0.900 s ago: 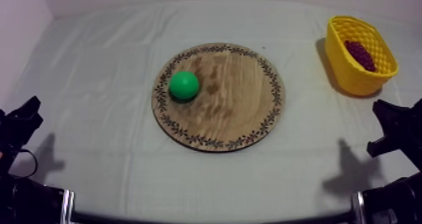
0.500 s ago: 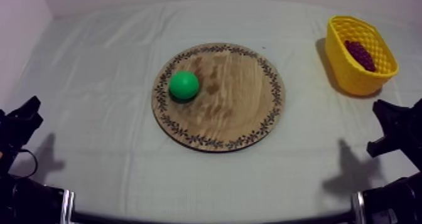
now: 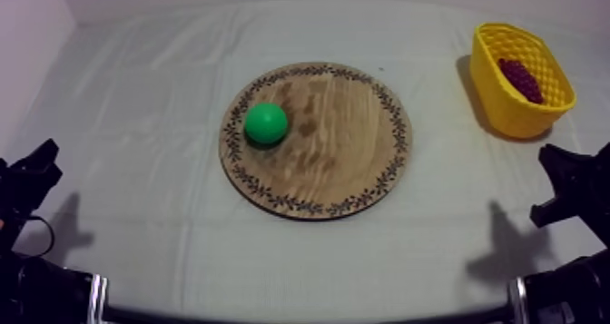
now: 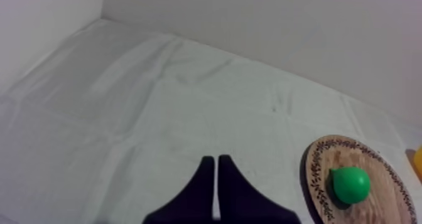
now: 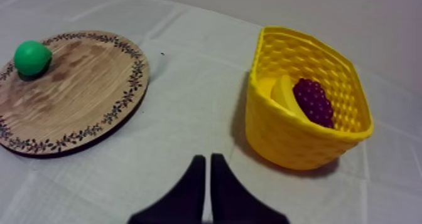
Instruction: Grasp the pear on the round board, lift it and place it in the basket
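Note:
A green pear [image 3: 266,122] lies on the left part of the round wooden board [image 3: 349,151] at the table's middle. The yellow basket [image 3: 508,112] stands at the far right. My left gripper [image 3: 44,162] hangs above the table at the left edge, far from the board. In the left wrist view its fingers [image 4: 216,160] lie together as a narrow wedge over bare cloth, with the pear [image 4: 350,184] off to the side. My right gripper [image 3: 555,175] hangs above the table at the right, short of the basket. Its shut fingers [image 5: 208,159] point between the board [image 5: 75,98] and the basket [image 5: 295,138].
A bunch of dark grapes [image 5: 314,101] and a yellow banana [image 5: 282,91] lie inside the basket. Grey-white cloth spreads around the board, and pale walls close off the table at the back and left.

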